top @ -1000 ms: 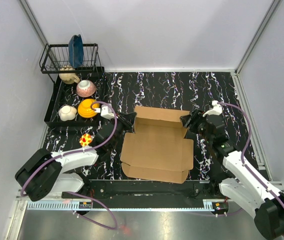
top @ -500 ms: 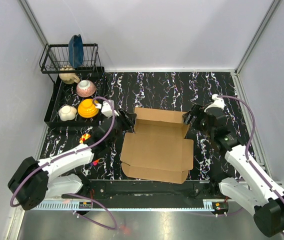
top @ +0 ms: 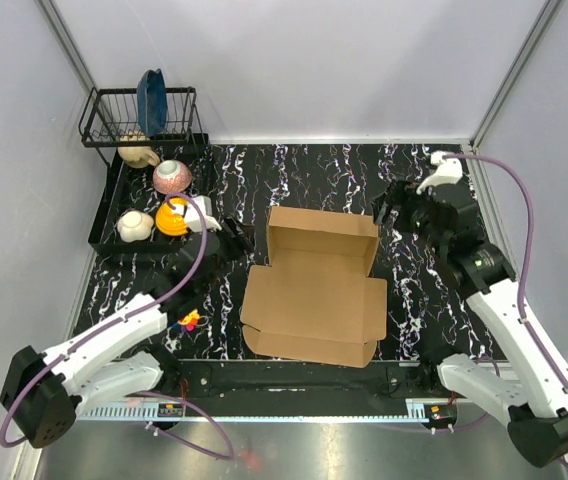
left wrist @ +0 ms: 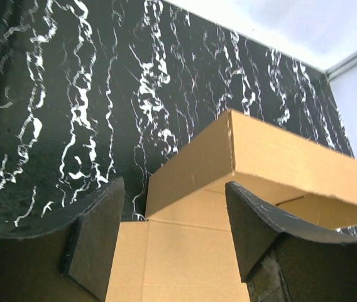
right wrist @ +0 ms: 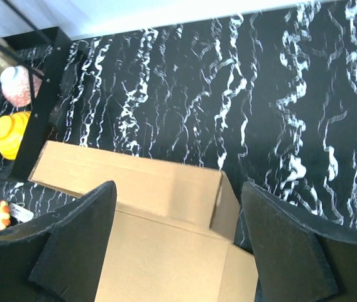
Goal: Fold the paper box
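The paper box (top: 314, 295) is a brown corrugated cardboard piece lying mid-table, its base flat and its far panel (top: 322, 235) folded up with short side tabs. My left gripper (top: 232, 240) hovers just off the box's far-left corner, open and holding nothing. In the left wrist view the raised panel (left wrist: 273, 154) shows beyond the gripper (left wrist: 175, 217), whose fingers are apart. My right gripper (top: 392, 208) sits off the far-right corner, also open and apart from the cardboard. The right wrist view looks down on the panel (right wrist: 134, 179) past the widely spread gripper (right wrist: 178, 220).
A black tray (top: 104, 245) at the far left holds a pink bowl (top: 172, 176), a yellow bowl (top: 171, 216) and a white bowl (top: 134, 226). Behind it is a wire rack (top: 139, 118). A small red-yellow toy (top: 189, 320) lies by the left arm. Walls enclose the table.
Both grippers have opened and backed away from the box's far corners. The right one rose toward the back. The far panel now stands up on its own.
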`<state>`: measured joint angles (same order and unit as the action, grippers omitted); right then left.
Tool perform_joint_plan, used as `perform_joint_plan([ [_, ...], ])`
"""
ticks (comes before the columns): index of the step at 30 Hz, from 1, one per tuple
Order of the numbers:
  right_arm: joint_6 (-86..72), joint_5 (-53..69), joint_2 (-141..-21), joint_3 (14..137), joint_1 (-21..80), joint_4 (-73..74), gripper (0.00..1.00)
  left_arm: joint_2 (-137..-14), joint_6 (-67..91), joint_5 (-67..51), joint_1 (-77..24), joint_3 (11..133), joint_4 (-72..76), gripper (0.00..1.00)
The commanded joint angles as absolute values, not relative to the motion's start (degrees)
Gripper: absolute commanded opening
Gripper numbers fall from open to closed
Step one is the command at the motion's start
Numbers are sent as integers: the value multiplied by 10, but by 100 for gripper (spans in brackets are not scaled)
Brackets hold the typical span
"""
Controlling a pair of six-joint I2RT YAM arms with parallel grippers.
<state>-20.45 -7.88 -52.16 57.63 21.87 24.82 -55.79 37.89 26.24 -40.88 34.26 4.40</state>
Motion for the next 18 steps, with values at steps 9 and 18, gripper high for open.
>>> perform_joint_plan([
  [9,153,-391,-682,717,546,333,88,-461,410,284,-400,341,-47,69],
  [18,294,-520,-729,675,637,283,86,-351,431,293,-400,275,-94,69],
])
